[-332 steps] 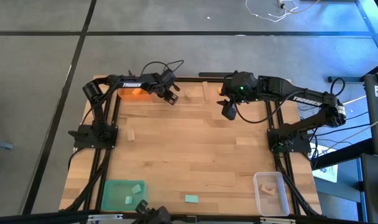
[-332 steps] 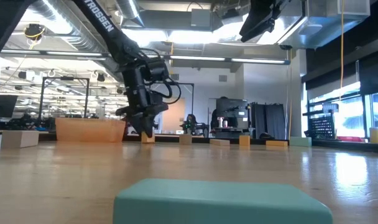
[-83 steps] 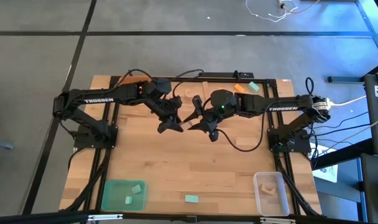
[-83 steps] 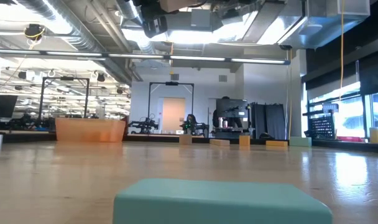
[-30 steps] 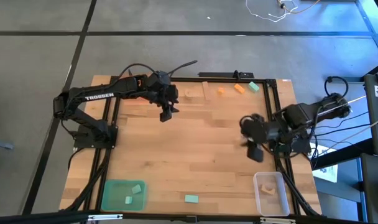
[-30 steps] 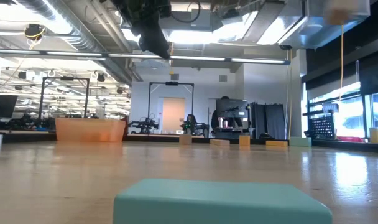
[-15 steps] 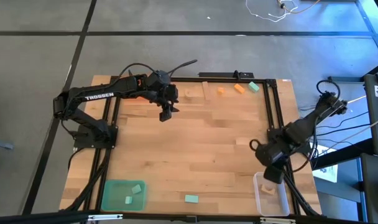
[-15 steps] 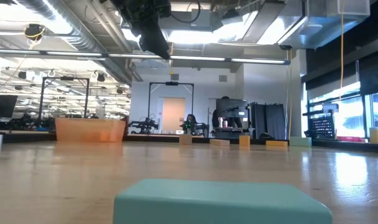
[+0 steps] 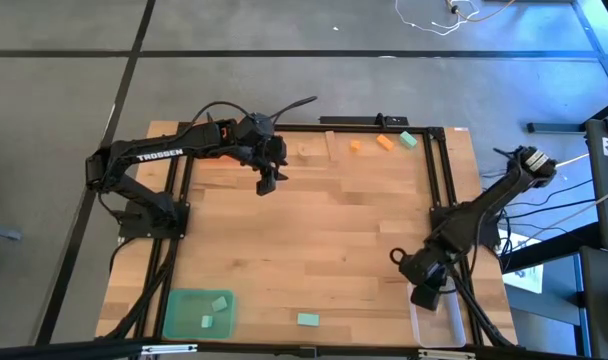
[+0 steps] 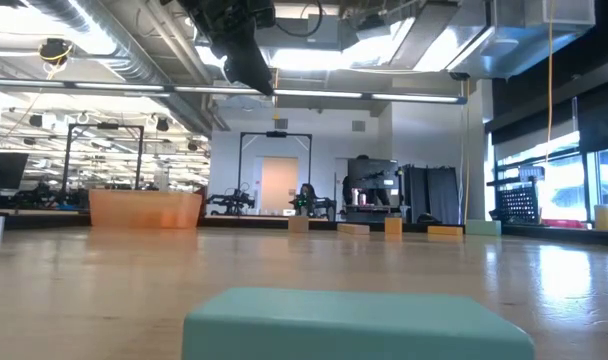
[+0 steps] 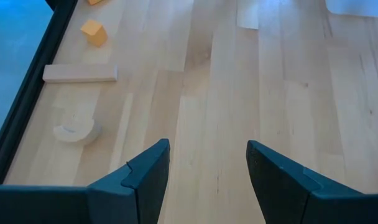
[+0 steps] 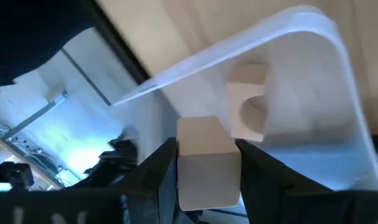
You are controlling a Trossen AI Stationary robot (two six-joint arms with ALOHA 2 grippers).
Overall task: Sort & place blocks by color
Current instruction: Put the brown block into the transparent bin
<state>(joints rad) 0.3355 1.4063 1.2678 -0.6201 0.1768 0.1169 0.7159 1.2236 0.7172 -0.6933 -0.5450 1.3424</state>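
My right gripper (image 9: 425, 296) hovers over the clear tray (image 9: 450, 326) at the table's near right, shut on a pale wood block (image 12: 204, 163). Another pale block with an arched cutout (image 12: 247, 103) lies inside that tray (image 12: 313, 68). My left gripper (image 9: 268, 184) hangs open above the far left-centre of the table, with nothing between its fingers (image 11: 207, 155). Two orange blocks (image 9: 355, 146) (image 9: 385, 141) and a teal one (image 9: 408, 139) lie at the far edge. A teal block (image 9: 307, 320) lies near the front edge. My right gripper pinches the pale wood block by two opposite sides (image 12: 184, 155) between its two fingers. The fingers slant down toward the table's near edge. The block is lifted clear, above the clear tray's inside.
A green tray (image 9: 189, 312) at the near left holds two teal blocks (image 9: 221, 303). An orange tray (image 10: 144, 208) stands at the far left. Below my left gripper lie an orange block (image 11: 94, 32), a long pale block (image 11: 80, 73) and an arched pale piece (image 11: 74, 129).
My right gripper has swung from the table's right side toward the near edge and come down, turning as it went. It has carried the pale wood block to a spot over the clear tray. My left gripper has moved up and across.
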